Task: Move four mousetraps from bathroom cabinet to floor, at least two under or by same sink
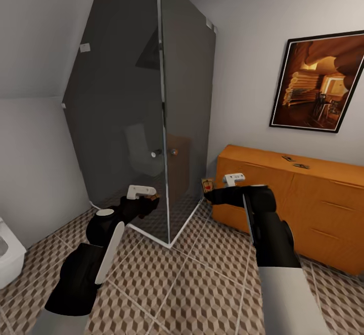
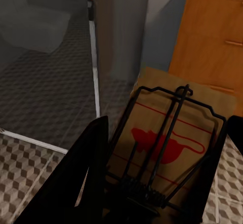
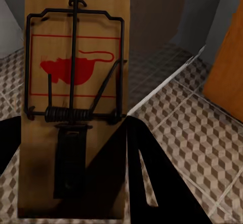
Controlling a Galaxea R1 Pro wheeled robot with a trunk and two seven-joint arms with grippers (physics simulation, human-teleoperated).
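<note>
Mousetraps are clamped 1 in each tool: left tool [image 2: 152, 183] grips one [image 2: 174, 138], right tool [image 3: 76, 183] another [image 3: 76, 77], above the bathroom floor [image 1: 202, 294]; 2 more [image 1: 294, 161] lie on the cabinet [image 1: 313, 208] surface

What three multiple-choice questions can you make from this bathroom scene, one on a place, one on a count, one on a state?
1. Where do the mousetraps that are not held lie?
A. on the cabinet top
B. on the floor
C. inside the shower

2. How many mousetraps does the robot hold?
A. none
B. one
C. two

3. What state is the right gripper in?
A. open
B. shut on a mousetrap
C. resting on the cabinet

Answers:
1 A: two mousetraps lie on the orange cabinet.
2 C: the left gripper holds a mousetrap, and the right gripper another.
3 B: the right wrist view shows the board clamped.
</note>
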